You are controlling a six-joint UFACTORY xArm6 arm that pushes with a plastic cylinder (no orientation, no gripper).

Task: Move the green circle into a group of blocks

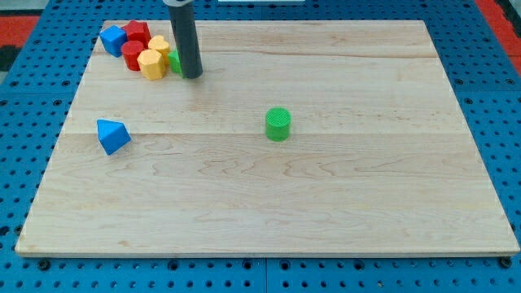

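The green circle [278, 124] stands alone near the middle of the wooden board [326, 203]. A group of blocks sits at the view's top left: a blue block [112, 38], a red block [137, 33], a red cylinder [133, 55], two yellow blocks [151, 63] [159, 45] and a green block [174, 61] partly hidden by the rod. My tip [192, 76] rests on the board just right of that green block, far up and left of the green circle.
A blue triangular block [112, 135] lies alone at the view's left. The board sits on a blue perforated table [505, 98].
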